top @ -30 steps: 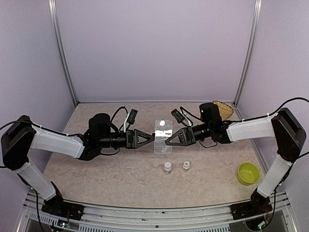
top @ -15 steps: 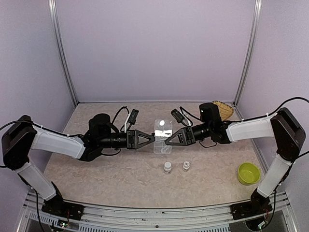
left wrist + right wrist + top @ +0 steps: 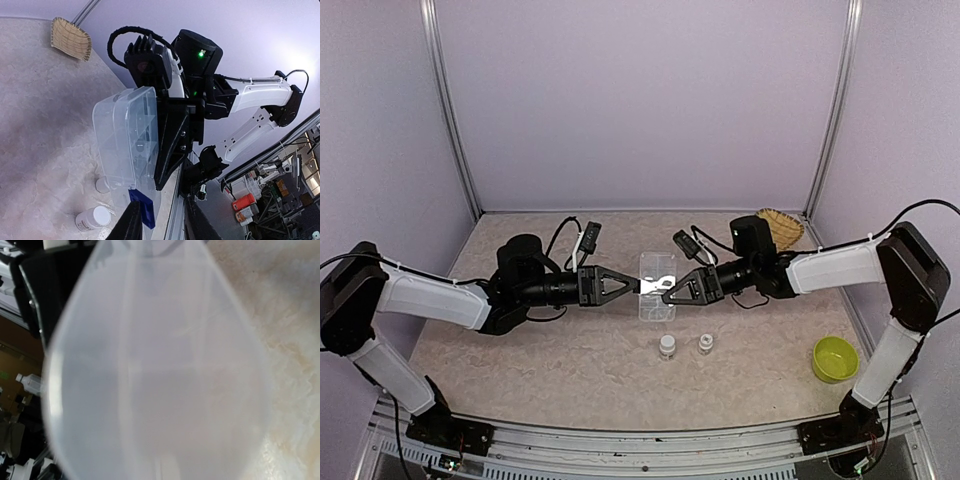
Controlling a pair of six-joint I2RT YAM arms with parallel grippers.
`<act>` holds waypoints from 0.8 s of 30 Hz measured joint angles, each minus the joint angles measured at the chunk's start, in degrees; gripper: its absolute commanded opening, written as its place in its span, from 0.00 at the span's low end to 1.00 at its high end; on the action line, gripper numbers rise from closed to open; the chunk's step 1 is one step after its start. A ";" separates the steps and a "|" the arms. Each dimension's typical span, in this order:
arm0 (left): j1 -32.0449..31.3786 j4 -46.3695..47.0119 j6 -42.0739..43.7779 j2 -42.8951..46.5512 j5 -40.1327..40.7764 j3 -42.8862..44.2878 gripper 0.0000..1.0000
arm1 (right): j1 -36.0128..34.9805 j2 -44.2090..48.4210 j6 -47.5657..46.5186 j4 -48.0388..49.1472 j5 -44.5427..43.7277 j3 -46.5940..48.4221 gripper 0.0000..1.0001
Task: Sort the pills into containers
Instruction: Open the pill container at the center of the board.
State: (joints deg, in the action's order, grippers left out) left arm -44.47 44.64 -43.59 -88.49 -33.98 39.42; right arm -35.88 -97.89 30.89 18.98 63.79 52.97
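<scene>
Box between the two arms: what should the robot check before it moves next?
1. Is the right gripper shut on the box: ok.
2. Does the left gripper have a firm hold on the box's edge: cannot tell.
3. Is the lid closed: cannot tell.
4. Are there pills inside: cannot tell.
5. Are the bottles upright and apart from both arms: ok.

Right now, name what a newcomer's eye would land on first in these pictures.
The clear compartment box in the middle of the top view, clamped in the right arm's fingers, with the left arm's fingers at its opposite edge. Next, two white-capped bottles a little nearer the bases, and the lime-green bowl at the near right.
</scene>
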 measured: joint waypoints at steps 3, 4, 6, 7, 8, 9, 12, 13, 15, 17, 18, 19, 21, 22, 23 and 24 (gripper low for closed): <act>0.02 -0.02 -0.02 0.00 0.02 0.00 0.26 | 0.00 -0.13 -0.20 -0.46 -0.09 0.02 0.20; 0.02 0.00 -0.04 0.00 0.04 0.00 0.25 | 0.00 -0.17 -0.22 -0.68 -0.17 0.02 0.20; 0.02 -0.15 -0.04 0.00 0.22 0.02 0.25 | -0.02 -0.20 -0.42 -1.25 -0.26 0.02 0.20; 0.02 -0.37 -0.04 -0.02 0.39 0.07 0.25 | -0.02 -0.22 -0.59 -1.64 -0.39 0.09 0.20; 0.02 -0.66 0.00 -0.02 0.63 0.15 0.25 | -0.02 -0.22 -0.83 -2.05 -0.48 0.22 0.20; 0.02 -1.01 0.04 -0.02 1.07 0.24 0.25 | -0.02 -0.24 -1.07 -2.45 -0.61 0.42 0.20; 0.02 -3.30 0.37 -0.02 2.14 0.87 0.25 | -0.02 -0.26 -1.53 -2.99 -0.96 1.01 0.20; 0.02 -4.13 0.48 -0.07 2.56 1.20 0.25 | -0.02 -0.26 -1.64 -3.17 -1.05 1.14 0.20; 0.02 -5.33 0.66 -0.15 2.97 1.70 0.25 | -0.02 -0.28 -1.84 -3.54 -1.25 1.38 0.20; 0.04 -6.25 0.76 -0.44 3.15 2.19 0.23 | -0.02 -0.28 -2.08 -4.02 -1.36 1.64 0.20; 0.04 -6.69 0.83 -0.63 3.21 2.38 0.20 | -0.02 -0.28 -2.16 -4.15 -1.44 1.66 0.20; 0.04 -6.97 0.85 -0.83 3.23 2.45 0.18 | -0.02 -0.33 -2.32 -4.33 -1.51 1.70 0.20; 0.04 -7.48 0.90 -1.16 3.30 2.47 0.13 | -0.02 -0.52 -2.64 -4.72 -1.73 1.90 0.20; 0.04 -7.80 0.96 -1.29 3.34 2.49 0.10 | -0.02 -0.63 -2.80 -4.98 -1.90 2.01 0.20; 0.04 -8.04 1.07 -1.40 3.39 2.54 0.07 | -0.02 -0.68 -2.91 -5.25 -2.03 2.08 0.20; 0.04 -8.24 1.01 -1.51 3.43 2.64 0.06 | -0.02 -0.70 -3.02 -5.55 -2.14 2.21 0.20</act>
State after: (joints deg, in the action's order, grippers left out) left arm -44.42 36.40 -42.59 -90.00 -30.55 42.06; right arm -35.90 -98.59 27.88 13.43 61.65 55.18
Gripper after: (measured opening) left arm 0.116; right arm 0.218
